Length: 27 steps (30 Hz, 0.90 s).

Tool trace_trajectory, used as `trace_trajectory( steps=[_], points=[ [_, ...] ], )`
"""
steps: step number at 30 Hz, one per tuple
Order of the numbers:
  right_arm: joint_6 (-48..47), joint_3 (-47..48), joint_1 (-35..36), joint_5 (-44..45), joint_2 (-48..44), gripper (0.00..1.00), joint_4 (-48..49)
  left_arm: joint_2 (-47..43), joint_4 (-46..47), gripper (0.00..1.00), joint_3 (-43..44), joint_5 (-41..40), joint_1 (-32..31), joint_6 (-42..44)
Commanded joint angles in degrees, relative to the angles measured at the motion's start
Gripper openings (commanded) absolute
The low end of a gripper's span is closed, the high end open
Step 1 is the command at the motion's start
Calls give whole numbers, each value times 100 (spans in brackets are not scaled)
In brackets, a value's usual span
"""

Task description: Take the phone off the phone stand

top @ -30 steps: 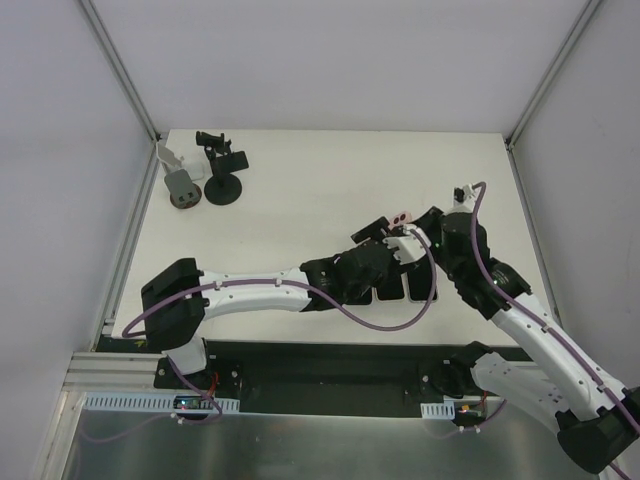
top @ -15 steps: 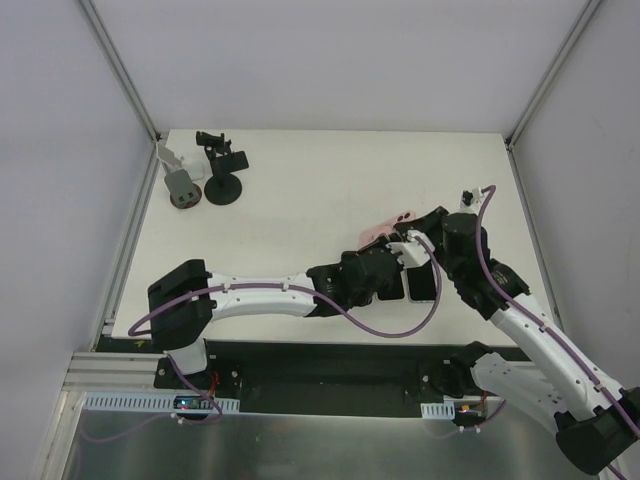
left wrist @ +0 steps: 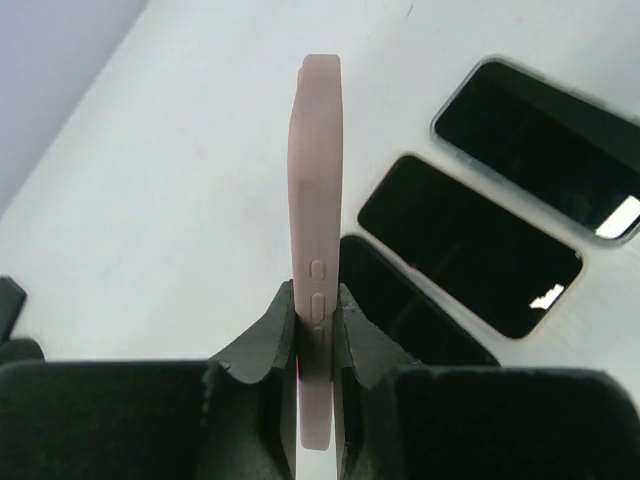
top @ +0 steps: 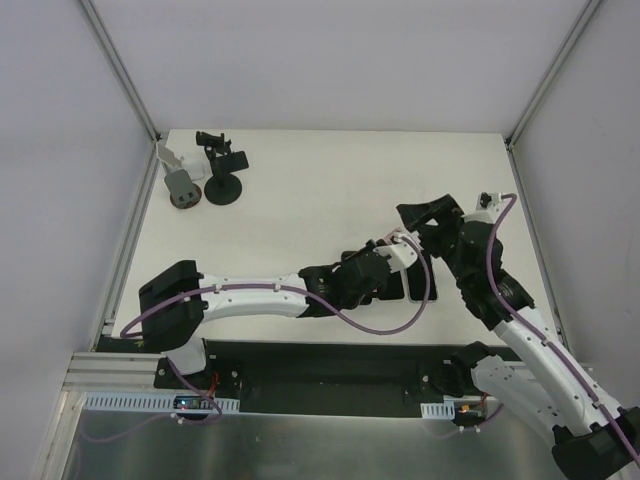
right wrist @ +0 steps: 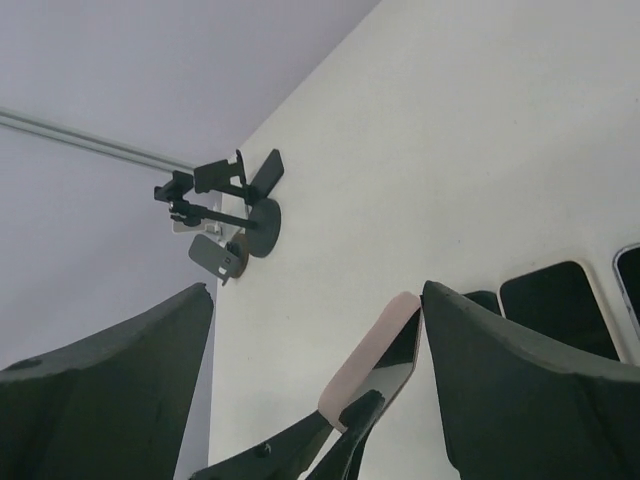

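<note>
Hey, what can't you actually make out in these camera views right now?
- Left wrist view: the pink-cased phone is gripped edge-on by the left gripper, so its screen is unseen.
- Top view: that gripper covers most of the dark phones lying flat; their number is unclear there.
- Top view: the grey object beside the phone stand is too small to identify.

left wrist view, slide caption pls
Left fingers clamp a pink-cased phone on edge, three dark phones lying on the table
</note>
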Motion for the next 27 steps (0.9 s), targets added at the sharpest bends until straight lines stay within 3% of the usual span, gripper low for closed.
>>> trace_trajectory(
  steps=[1,7,8,12,16,27],
  points=[
    [-525,11,-142,272,-310,90,612,-847,-568,0,-266,330,397,-1077],
    [-1623,-77,-291,677,-705,99,252,-1647,-1124,0,-785,1807,1503,-2764],
    [-1798,-85,-291,721,-766,100,217,-1718,-1159,0,-951,2471,1723,-3175],
    [-2642,-164,-291,967,-1109,97,32,-1868,-1177,0,-1312,3714,2732,-4144],
    [-3206,-305,-291,1248,-1557,96,-109,-1719,-1045,0,-1585,4708,3314,-4927],
    [-3443,-604,-291,1240,-2199,96,-293,-1078,334,0,-2393,5711,3553,-5991]
  ],
)
